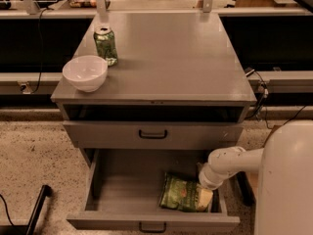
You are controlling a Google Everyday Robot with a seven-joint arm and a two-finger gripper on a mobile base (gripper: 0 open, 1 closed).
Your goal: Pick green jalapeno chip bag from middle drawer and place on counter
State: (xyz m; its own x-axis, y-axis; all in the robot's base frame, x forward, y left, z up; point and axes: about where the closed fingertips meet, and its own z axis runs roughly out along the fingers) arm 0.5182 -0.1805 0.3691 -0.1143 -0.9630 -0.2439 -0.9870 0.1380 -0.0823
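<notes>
I see the grey bench [171,58], the pulled-out drawer [127,190] beneath it with the green chip bag [181,197] lying at its right front, a white bowl [85,72] and green can [106,45] up top, and my claw [205,196] at the bag's right end, though I cannot tell whether it grips.

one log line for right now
phase: pick | gripper: in open drawer, at right end of green chip bag | bag: lying in drawer | counter: bowl, soda can

The crinkly flat green chip bag [184,199] lies flat at the front right of the pulled-out wide grey metal drawer [122,223]. The hand [204,186] is at its right end. The smooth grey worktop [171,53] is above.
</notes>
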